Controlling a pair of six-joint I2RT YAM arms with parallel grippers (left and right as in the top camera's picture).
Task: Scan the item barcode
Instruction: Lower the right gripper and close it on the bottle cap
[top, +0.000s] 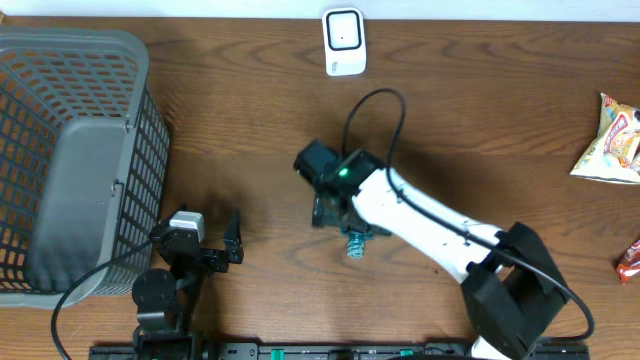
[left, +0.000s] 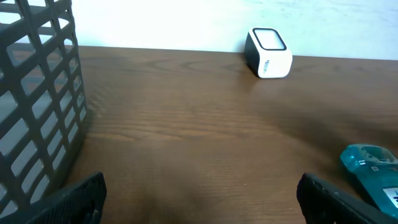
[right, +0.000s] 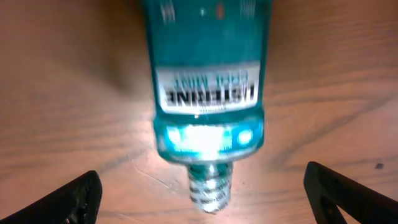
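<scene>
The item is a teal mouthwash bottle (top: 355, 243) lying flat on the wooden table near its middle. In the right wrist view the bottle (right: 208, 74) fills the centre, label up, its ribbed neck pointing to the bottom of the picture. My right gripper (top: 348, 225) hovers just over it, open, with its fingertips (right: 74, 199) spread wide on either side of the neck and touching nothing. The white barcode scanner (top: 343, 40) stands at the far edge, and this scanner (left: 268, 53) also shows in the left wrist view. My left gripper (top: 200, 232) rests open and empty at the front left.
A grey mesh basket (top: 70, 150) takes up the left side, close beside the left gripper (left: 202, 199). A snack packet (top: 612, 140) and a red wrapper (top: 630, 262) lie at the right edge. The bottle (left: 370, 165) shows at the lower right of the left wrist view.
</scene>
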